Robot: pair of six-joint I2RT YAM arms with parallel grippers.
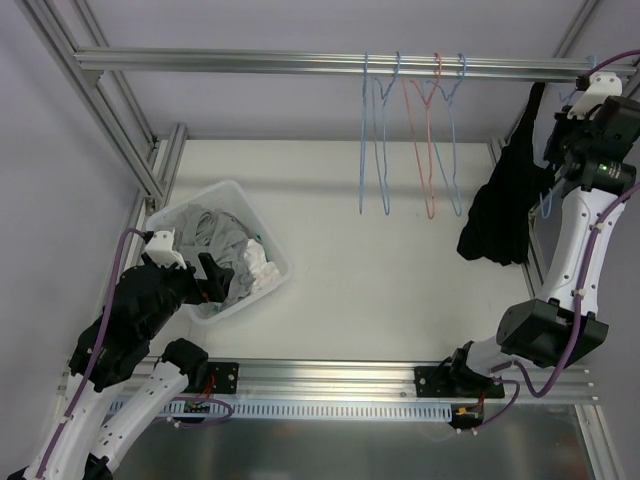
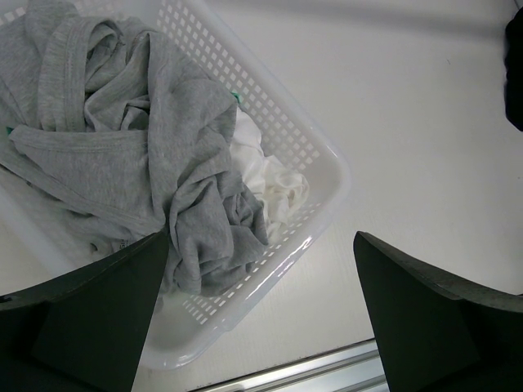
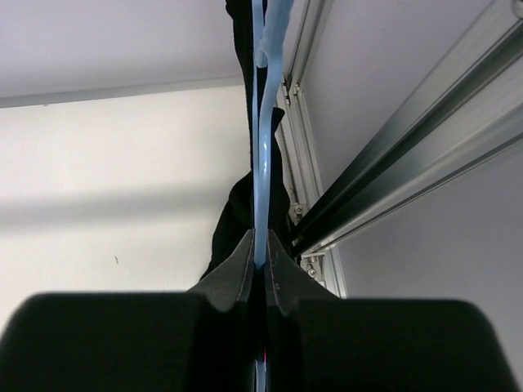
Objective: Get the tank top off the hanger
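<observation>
Our right gripper clamps its jaws on the pale blue wire hanger at the right end of the aluminium rail, likely to steady it while the black tank top hanging there slides off; our left gripper hangs wide open, empty, far from that rail

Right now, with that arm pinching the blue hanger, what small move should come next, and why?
Probably lift the blue hanger slightly off the rail. The right gripper is shut on its wire, the black tank top hangs on it, and the left gripper hovers open over the basket, far from the top.
</observation>
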